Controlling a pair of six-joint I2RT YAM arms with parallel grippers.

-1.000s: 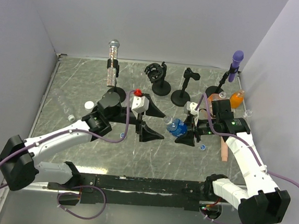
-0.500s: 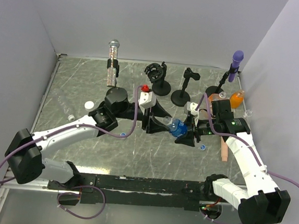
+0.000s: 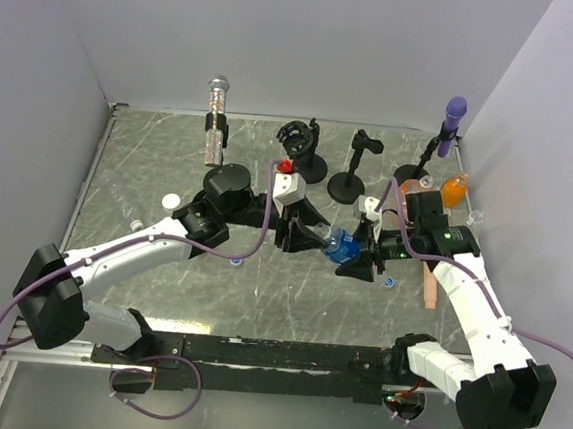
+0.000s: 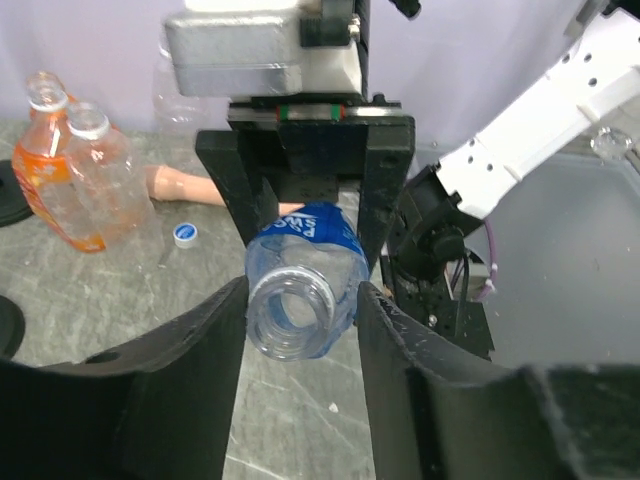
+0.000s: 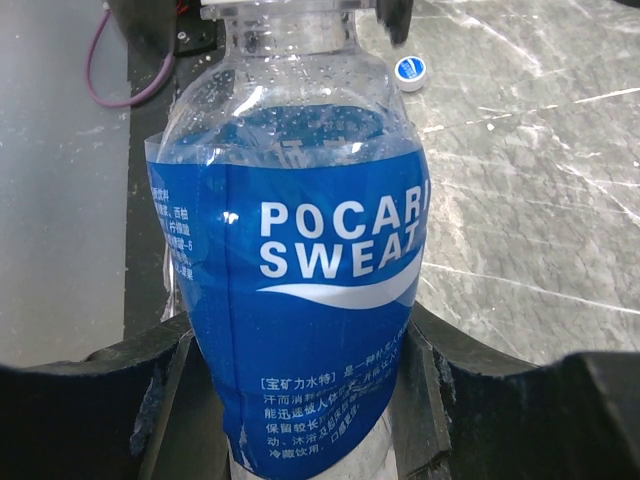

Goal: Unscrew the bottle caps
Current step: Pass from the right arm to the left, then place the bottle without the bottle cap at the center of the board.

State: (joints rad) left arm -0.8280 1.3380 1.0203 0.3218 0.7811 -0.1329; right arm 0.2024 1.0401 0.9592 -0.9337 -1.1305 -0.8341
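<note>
The blue-labelled bottle (image 4: 305,262) sits mid-frame, uncapped mouth facing the lens; a blue cap (image 4: 185,234) lies left, two orange bottles (image 4: 35,180) stand upper left.

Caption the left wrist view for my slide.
The left gripper brackets the neck of the blue-labelled bottle that the right gripper clamps.

Bright, even light; soft shadows; pale glare on the table (image 3: 150,162); wrist-view foregrounds blur.
</note>
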